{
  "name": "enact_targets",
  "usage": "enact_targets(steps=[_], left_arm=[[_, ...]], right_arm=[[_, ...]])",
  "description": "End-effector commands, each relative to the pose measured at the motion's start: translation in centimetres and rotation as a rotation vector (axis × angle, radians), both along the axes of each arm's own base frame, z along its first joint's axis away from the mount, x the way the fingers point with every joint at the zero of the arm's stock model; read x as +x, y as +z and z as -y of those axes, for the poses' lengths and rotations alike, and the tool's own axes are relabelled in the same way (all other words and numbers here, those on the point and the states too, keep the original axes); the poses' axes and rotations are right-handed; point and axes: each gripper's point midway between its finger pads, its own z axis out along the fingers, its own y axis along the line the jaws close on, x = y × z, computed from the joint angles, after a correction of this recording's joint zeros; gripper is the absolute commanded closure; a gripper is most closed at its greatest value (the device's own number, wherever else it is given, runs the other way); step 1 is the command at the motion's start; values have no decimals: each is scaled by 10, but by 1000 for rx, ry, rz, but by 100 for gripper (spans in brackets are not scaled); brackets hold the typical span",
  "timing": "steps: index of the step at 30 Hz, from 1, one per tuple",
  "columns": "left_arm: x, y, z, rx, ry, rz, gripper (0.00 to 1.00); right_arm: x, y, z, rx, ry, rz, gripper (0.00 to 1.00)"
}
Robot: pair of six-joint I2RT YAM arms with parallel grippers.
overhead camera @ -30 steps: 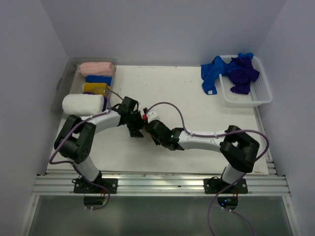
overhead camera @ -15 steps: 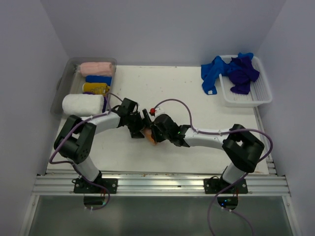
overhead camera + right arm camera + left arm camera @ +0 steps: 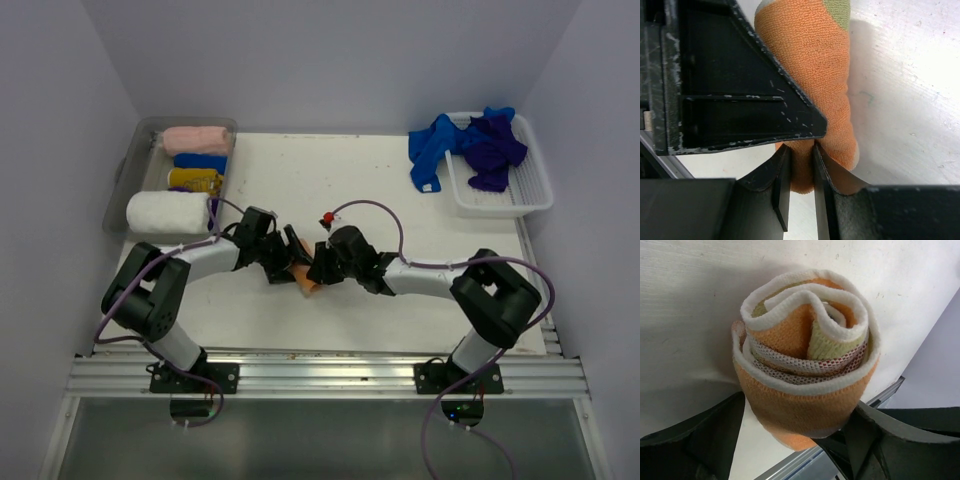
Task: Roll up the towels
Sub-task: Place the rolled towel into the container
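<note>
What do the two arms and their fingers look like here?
Both the left arm and right arm have white tubular links between bulky black joints, with a purple cable looping along each. The right wrist carries a small red spot. The fingers are black, wedge-shaped and scuffed.

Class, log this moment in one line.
roll: orange, wound | left jaws: shut on roll | right jaws: shut on roll | bin: rolled towels

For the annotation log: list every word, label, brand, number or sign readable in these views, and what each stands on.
None can be read. The orange rolled towel, the clear bin and the white basket show no lettering; any marking on the yellow roll is too small to tell.
</note>
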Motion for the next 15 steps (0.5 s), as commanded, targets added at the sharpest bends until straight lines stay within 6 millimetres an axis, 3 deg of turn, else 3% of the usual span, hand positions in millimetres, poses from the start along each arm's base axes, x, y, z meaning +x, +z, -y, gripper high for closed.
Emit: enact_targets(steps=[1, 2, 5, 15], left_arm=[[14, 17, -1, -17, 45, 97, 23], [16, 19, -2, -13, 50, 106, 30], [18, 15, -4, 9, 48, 104, 32], [22, 2, -1, 15, 48, 81, 28]], right_arm=[[-10, -14, 3, 13, -4, -79, 77], [-11, -15, 2, 15, -1, -83, 77], [-12, -17, 2, 17, -1, -90, 77], [-12, -18, 3, 6, 5, -85, 77]])
